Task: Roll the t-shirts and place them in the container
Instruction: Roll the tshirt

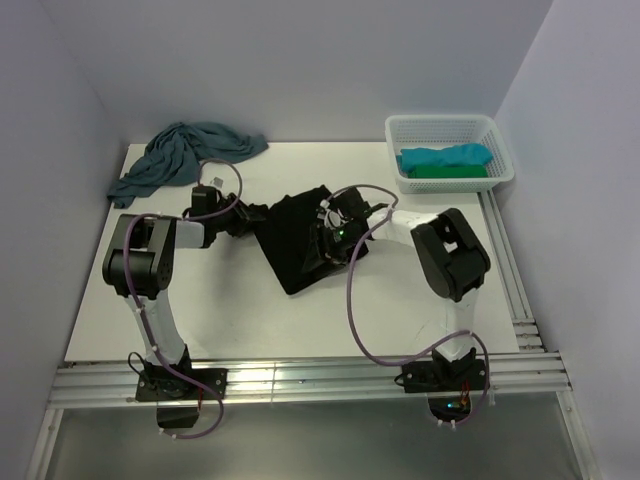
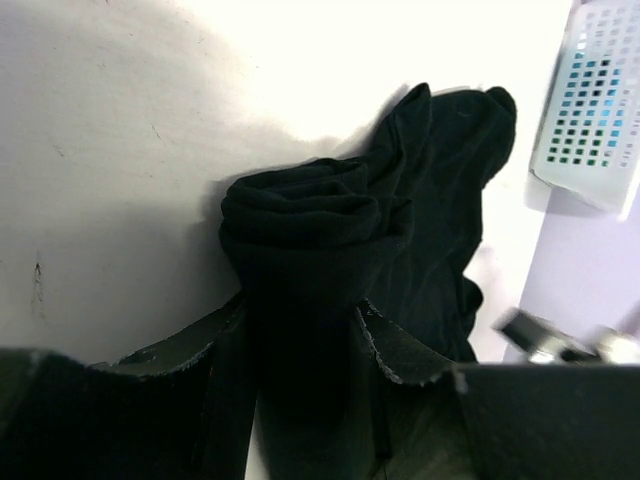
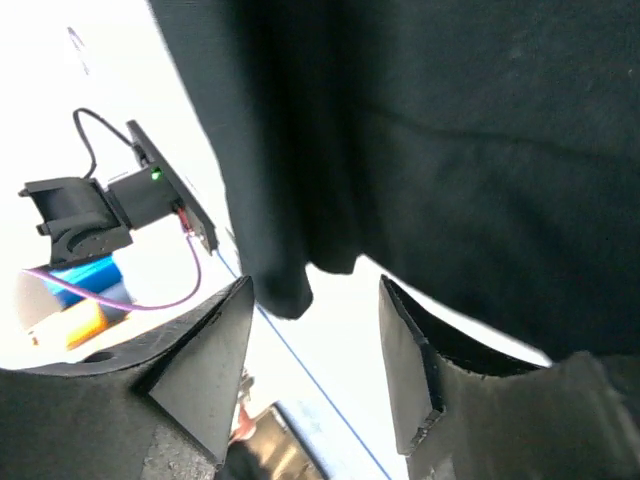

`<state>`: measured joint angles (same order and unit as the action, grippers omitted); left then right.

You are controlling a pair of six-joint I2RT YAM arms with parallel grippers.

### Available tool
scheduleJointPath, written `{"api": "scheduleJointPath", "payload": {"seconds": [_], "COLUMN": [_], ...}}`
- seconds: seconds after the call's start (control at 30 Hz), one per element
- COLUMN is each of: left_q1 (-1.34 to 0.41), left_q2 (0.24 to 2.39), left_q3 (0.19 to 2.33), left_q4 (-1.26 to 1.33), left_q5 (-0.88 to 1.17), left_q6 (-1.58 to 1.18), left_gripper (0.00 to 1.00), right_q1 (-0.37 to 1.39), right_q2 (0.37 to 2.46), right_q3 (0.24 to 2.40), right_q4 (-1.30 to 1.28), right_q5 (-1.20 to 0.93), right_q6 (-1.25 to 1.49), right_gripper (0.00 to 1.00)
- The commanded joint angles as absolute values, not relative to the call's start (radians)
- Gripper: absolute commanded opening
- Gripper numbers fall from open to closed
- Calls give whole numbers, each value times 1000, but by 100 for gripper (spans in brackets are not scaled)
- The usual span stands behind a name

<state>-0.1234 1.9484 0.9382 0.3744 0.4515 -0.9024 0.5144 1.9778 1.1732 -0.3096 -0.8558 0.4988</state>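
The black t-shirt point(image 1: 292, 245) lies crumpled at the table's middle. My left gripper point(image 1: 250, 216) is at its left end, part open around a rolled bundle of the black t-shirt point(image 2: 300, 230); the cloth fills the gap between both fingers point(image 2: 405, 352). My right gripper point(image 1: 330, 236) hovers over the shirt's right part, open and holding nothing. In the right wrist view the black t-shirt point(image 3: 450, 130) lies just beyond the open gripper point(image 3: 315, 350). A grey-teal t-shirt point(image 1: 185, 153) lies heaped at the back left. Turquoise point(image 1: 445, 157) and green point(image 1: 450, 172) t-shirts lie in the basket.
A white mesh basket point(image 1: 398, 135) stands at the back right corner; it also shows in the left wrist view point(image 2: 590, 110). Purple cables loop from both arms over the table. Walls close the left, back and right sides.
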Motion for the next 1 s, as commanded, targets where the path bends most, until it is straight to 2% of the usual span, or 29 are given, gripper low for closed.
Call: {"api": "scheduleJointPath", "payload": {"seconds": [0.0, 0.2, 0.5, 0.67, 0.87, 0.93, 0.97], "left_q1": [-133, -143, -144, -144, -144, -144, -144], "left_q2": [1898, 1884, 1923, 1937, 1960, 1967, 1973], "left_q3": [969, 986, 1094, 1163, 1222, 1241, 1250], "left_q4": [308, 252, 36, -55, -189, -237, -259], "left_q5": [382, 374, 383, 422, 430, 434, 436], "left_q6": [-854, -839, -833, -851, -847, -845, -847], "left_gripper": [40, 40, 38, 27, 9, 7, 0], "right_q1": [523, 583, 863, 934, 986, 1000, 1003], "right_q2": [1833, 1775, 1934, 2037, 2138, 2148, 2151], "right_q3": [1251, 1450, 1755, 1834, 1891, 1890, 1884], "right_q4": [-431, -576, -748, -753, -767, -749, -738], "right_q5": [-718, -447, -10, 130, 320, 362, 388], "right_q6": [442, 391, 293, 272, 275, 273, 258], "right_gripper": [61, 70, 71, 72, 75, 75, 75]}}
